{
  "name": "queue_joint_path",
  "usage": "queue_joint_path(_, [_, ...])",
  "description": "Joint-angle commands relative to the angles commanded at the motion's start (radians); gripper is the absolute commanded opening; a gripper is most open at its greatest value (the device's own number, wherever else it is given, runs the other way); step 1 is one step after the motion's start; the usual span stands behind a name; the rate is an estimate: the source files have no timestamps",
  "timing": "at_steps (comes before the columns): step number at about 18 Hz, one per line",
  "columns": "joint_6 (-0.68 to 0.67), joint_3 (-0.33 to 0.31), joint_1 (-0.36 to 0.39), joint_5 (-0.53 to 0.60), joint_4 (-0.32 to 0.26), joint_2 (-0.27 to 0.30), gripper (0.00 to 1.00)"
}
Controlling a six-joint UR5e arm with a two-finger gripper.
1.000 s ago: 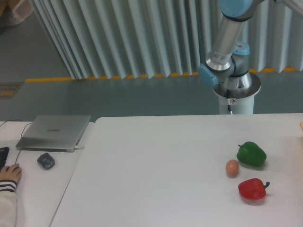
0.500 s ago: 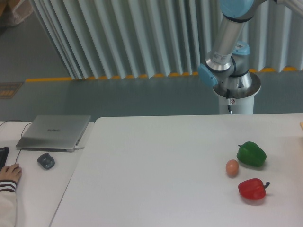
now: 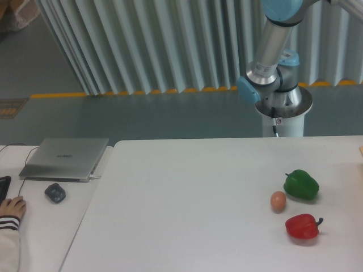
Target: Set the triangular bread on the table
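We see only the silver-and-blue arm's base and lower links (image 3: 276, 73) behind the large white flat-topped counter (image 3: 187, 215); its fingers are out of frame, so we cannot tell their opening or load. The golden wedge of bread shows, at most, as a tan sliver at the right edge (image 3: 361, 151). A glossy green bell pepper (image 3: 301, 185), small tan egg (image 3: 278, 201) and red bell pepper (image 3: 302, 226) sit together. We judge the step early: the reach is done, though we cannot tell whether the fingers are now closing.

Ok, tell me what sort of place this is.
Most likely a robotics lab or test room: a robot arm on a pedestal behind a white table, a desk with a laptop and mouse, and yellow tape marking the floor.
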Motion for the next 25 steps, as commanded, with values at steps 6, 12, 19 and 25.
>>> queue_joint_path(6, [-0.049,0.031,-0.002,0.003,-0.050,-0.002,0.18])
queue_joint_path(12, [-0.091,0.080,-0.003,-0.023,-0.170,0.015,0.18])
queue_joint_path(19, [-0.216,0.147,-0.037,-0.080,-0.356,0.061,0.18])
queue_joint_path(25, [-0.484,0.164,-0.101,-0.316,-0.456,0.106,0.18])
